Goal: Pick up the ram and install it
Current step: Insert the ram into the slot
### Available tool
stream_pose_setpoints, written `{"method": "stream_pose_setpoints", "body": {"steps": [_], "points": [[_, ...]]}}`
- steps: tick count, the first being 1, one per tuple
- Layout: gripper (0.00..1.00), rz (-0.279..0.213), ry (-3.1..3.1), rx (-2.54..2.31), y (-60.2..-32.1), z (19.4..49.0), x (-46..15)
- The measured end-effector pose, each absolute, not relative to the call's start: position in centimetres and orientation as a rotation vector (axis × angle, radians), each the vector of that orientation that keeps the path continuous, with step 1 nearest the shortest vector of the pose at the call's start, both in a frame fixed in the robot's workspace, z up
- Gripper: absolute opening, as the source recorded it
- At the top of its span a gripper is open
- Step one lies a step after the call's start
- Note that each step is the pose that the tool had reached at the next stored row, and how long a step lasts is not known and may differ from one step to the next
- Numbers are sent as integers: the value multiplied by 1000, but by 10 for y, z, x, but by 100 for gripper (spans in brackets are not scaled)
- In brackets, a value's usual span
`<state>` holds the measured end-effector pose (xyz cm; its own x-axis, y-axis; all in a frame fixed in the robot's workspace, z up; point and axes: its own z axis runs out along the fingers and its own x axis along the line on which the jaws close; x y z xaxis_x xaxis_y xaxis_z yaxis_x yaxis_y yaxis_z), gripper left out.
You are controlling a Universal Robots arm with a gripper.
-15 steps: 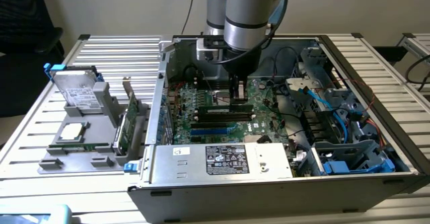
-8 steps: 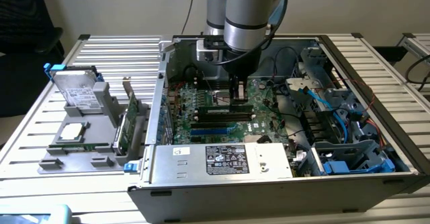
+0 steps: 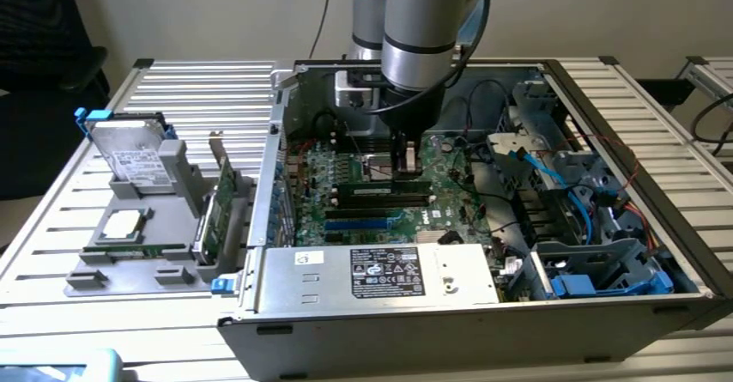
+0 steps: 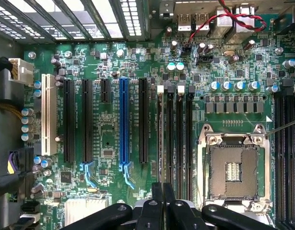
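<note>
Our fingers point(image 4: 158, 203), closed narrow, rest on the ram point(image 3: 378, 191) standing on the motherboard point(image 4: 109, 143); we should push straight down, evenly, keeping it upright until it seats.

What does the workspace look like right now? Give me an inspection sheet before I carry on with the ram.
Surface: slatted metal table carrying an open computer case.
Job's things: ram stands along the memory slots, directly beneath the gripper; contact cannot be told.
Clutter: grey fixture tray at the exterior view's left, with a hard drive and an expansion card.
Grippers: shut, over the memory slots.
Cables: blue cables and red-black twisted wires inside the case.
Surroundings: pale wall.
</note>
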<state>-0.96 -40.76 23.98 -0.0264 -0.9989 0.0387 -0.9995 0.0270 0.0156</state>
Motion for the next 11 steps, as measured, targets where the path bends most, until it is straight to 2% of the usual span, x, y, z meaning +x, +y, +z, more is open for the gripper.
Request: {"method": "stream_pose_setpoints", "body": {"steps": [11], "points": [[13, 28, -2225, 2166, -407, 237, -10]]}}
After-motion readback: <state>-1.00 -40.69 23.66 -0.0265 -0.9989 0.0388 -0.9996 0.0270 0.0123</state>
